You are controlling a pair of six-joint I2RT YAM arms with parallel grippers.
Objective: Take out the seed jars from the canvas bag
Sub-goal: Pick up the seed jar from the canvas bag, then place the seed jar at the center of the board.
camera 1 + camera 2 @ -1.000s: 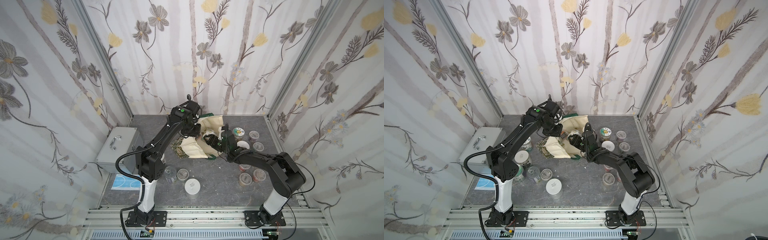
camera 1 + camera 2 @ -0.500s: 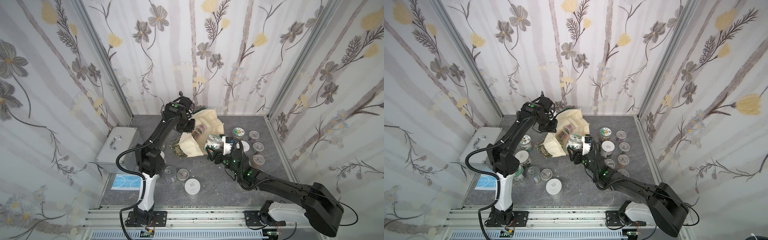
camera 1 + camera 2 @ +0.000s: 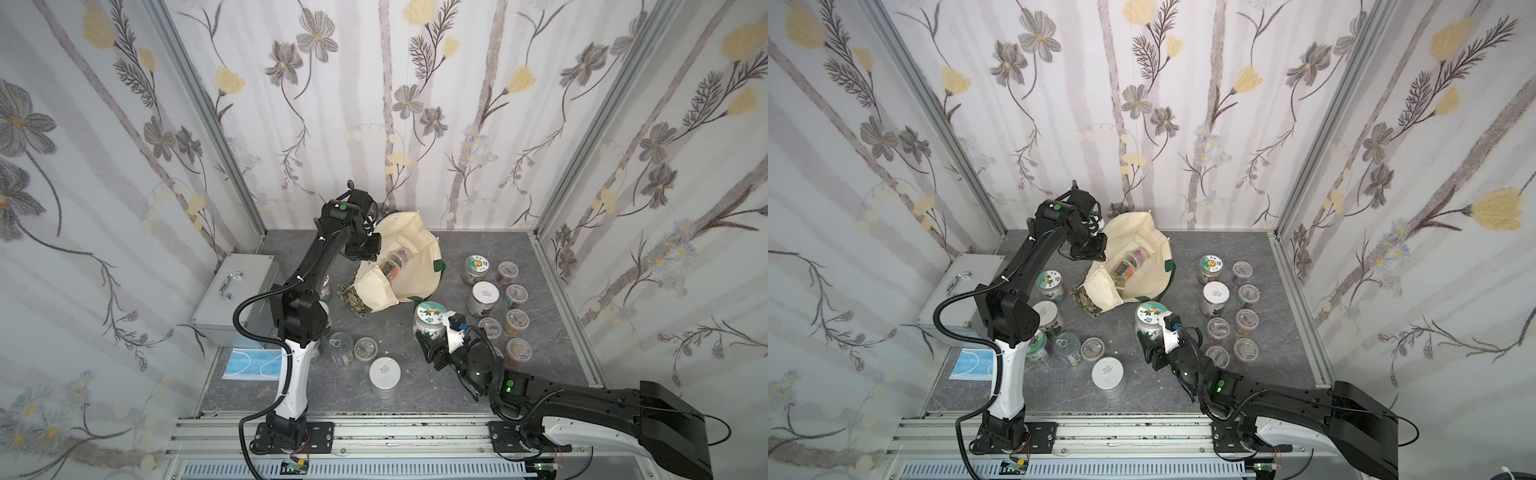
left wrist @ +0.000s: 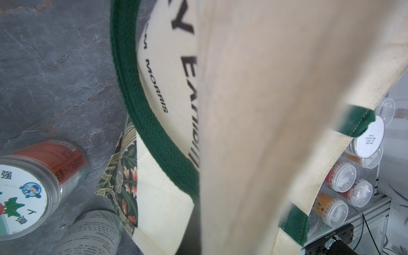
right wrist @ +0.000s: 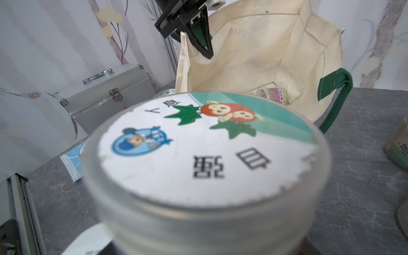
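Moved: right gripper (image 3: 432,334) came back out of the bag (image 3: 417,270) toward the front edge of the bench (image 3: 415,395), carrying a jar; left gripper (image 3: 368,249) rose and lifted the bag's rim.
Right gripper: clamped round the held jar (image 3: 429,316), which was upright at mid-bench just in front of the bag. Whether its base touched the bench could not be told.
Left gripper: pinched tight on the bag's rim near the back edge, keeping the mouth open.
Bag: at the back middle, tipped open toward the front.
Inside jars (image 3: 395,264): at least two lay on their sides.
Right-edge jars (image 3: 505,299): stood in rows.
Front-left jars (image 3: 363,349): stood in a smaller group.
Meaning: one more jar looked freed and wanted setting down; the bag was not yet empty.
Writing: the bag's side read "MORRIS", below larger black letters that were partly hidden. The carrot jar (image 4: 66,163) read "CARROT". The held jar's lid bore Chinese characters, among them 强, with cartoon figures and green leaves. Print on the white lid (image 4: 371,136) was too small to read.
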